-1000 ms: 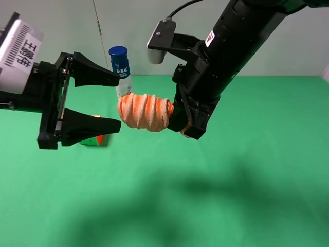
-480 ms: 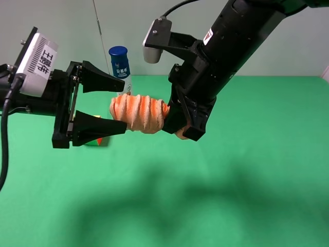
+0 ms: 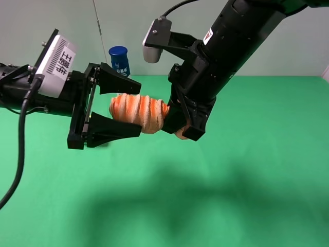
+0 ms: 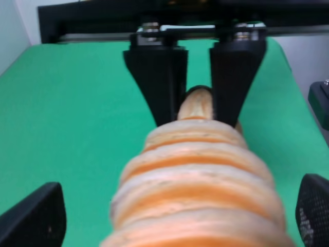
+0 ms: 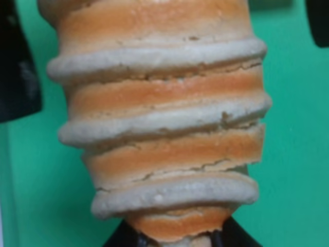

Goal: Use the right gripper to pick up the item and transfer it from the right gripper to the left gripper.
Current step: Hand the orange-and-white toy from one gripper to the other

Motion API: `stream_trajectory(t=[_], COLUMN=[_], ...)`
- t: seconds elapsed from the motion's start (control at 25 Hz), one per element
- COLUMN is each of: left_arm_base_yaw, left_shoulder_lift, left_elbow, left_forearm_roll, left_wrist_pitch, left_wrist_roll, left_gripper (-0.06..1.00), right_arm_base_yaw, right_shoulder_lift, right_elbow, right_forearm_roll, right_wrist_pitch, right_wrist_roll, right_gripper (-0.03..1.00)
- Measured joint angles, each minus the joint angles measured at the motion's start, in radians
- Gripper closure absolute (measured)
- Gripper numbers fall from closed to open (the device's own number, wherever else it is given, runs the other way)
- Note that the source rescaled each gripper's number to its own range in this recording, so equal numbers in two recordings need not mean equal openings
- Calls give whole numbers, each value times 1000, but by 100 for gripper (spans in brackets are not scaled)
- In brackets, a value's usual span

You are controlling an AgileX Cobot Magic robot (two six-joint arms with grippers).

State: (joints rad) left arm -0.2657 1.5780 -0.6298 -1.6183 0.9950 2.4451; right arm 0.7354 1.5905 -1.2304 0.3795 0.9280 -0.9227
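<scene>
The item (image 3: 138,111), an orange-pink ribbed roll, hangs level in the air above the green table. My right gripper (image 3: 177,122) is shut on its right end. My left gripper (image 3: 140,109) is open, with one jaw above and one below the roll's left end, not touching it. In the left wrist view the roll (image 4: 195,190) fills the middle between my open fingers (image 4: 32,217), with the right gripper's black jaws clamped on its far end. In the right wrist view the roll (image 5: 159,113) stands out from my right gripper (image 5: 172,239).
A white bottle with a blue cap (image 3: 119,57) stands at the back, behind the left gripper. The green table (image 3: 247,175) lies well below both arms. The multicoloured cube is hidden behind the left gripper's lower jaw.
My left gripper has moved right, still open, so its jaws now straddle the roll's left end. The right gripper holds the roll nearly still.
</scene>
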Motion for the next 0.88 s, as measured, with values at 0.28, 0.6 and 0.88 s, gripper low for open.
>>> stream_trajectory(t=[0.28, 0.6, 0.88], left_arm_base_yaw=[-3, -86, -89], left_shoulder_lift=[17, 17, 18], left_elbow=[-6, -8, -8], left_forearm_roll=[-43, -44, -45], left_wrist_pitch=[1, -79, -104], left_wrist_roll=[3, 6, 6], left_gripper=[-6, -6, 21], right_arm_base_yaw=[0, 0, 0], right_shoulder_lift=[0, 0, 0], right_elbow=[0, 0, 0], right_forearm_roll=[0, 0, 0], right_wrist_pitch=[0, 0, 0], right_wrist_roll=[0, 0, 0], right_gripper=[97, 97, 97])
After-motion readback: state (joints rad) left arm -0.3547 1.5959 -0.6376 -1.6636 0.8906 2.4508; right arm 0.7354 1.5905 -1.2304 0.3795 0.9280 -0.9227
